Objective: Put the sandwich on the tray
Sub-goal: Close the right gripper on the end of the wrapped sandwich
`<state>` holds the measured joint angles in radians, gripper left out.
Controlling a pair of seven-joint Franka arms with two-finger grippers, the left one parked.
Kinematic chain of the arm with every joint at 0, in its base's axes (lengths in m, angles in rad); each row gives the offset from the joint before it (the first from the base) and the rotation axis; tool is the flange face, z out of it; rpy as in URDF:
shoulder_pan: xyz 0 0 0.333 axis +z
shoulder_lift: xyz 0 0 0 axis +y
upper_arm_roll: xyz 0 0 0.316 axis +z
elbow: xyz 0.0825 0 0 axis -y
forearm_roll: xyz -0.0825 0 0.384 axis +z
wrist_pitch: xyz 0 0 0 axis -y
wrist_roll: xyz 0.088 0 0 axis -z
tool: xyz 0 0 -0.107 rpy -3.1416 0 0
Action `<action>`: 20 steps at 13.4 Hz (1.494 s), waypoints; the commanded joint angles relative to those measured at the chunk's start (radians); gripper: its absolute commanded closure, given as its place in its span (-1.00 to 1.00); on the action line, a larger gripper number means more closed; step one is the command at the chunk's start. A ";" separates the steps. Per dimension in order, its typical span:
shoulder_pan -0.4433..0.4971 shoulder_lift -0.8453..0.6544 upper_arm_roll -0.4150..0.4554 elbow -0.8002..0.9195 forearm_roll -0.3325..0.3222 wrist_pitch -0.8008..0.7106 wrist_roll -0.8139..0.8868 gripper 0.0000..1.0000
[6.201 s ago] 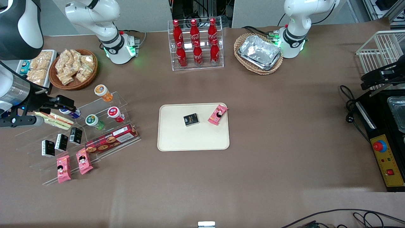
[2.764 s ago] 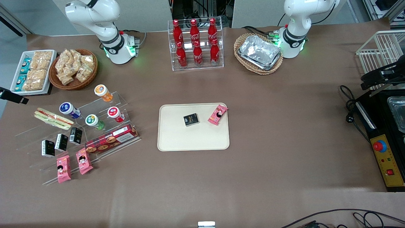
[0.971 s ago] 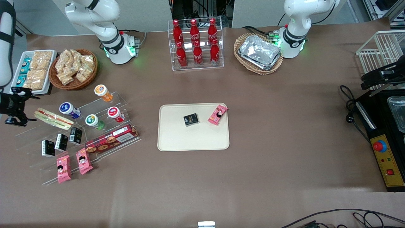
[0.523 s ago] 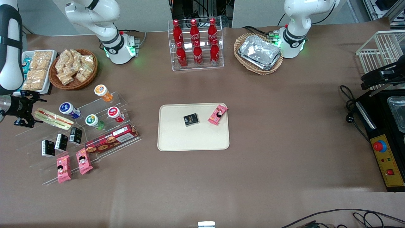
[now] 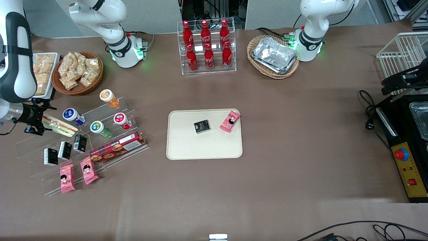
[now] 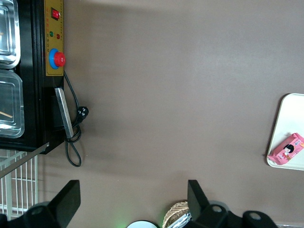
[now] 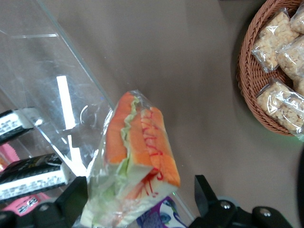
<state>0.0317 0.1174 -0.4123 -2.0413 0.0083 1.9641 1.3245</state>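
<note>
The sandwich (image 5: 59, 126), clear-wrapped with pale bread and red and green stripes, lies on the top step of a clear acrylic stand toward the working arm's end of the table. My right gripper (image 5: 40, 119) is open at the sandwich's outer end. In the right wrist view the sandwich (image 7: 137, 152) lies between the two black fingers (image 7: 73, 197) of the gripper (image 7: 137, 206), which stand wide apart and do not press on it. The cream tray (image 5: 204, 149) lies flat in the middle of the table, apart from the gripper; its edge also shows in the left wrist view (image 6: 287, 107).
On the tray are a black box (image 5: 202, 126) and a pink packet (image 5: 230, 121). The acrylic stand (image 5: 110, 147) also holds small cans, black boxes, a red cookie box (image 5: 117, 146) and pink packets. A wicker basket of snack bags (image 5: 77, 72) stands beside the gripper, as does a white snack tray (image 5: 41, 75).
My right gripper has moved in from the table's end to the sandwich's outer end, and its open fingers now straddle that end. The sandwich has not moved.
</note>
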 commanded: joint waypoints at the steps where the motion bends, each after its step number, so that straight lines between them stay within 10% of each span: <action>1: -0.010 -0.012 0.004 -0.026 -0.001 0.065 0.010 -1.00; 8: -0.023 0.022 0.004 -0.026 -0.001 0.114 -0.002 -1.00; 15: -0.033 0.021 0.004 0.021 0.005 0.087 -0.074 0.38; 20: -0.033 0.024 0.004 0.093 0.009 0.029 -0.080 0.47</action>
<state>0.0067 0.1394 -0.4119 -2.0028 0.0080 2.0435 1.2630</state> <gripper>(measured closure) 0.621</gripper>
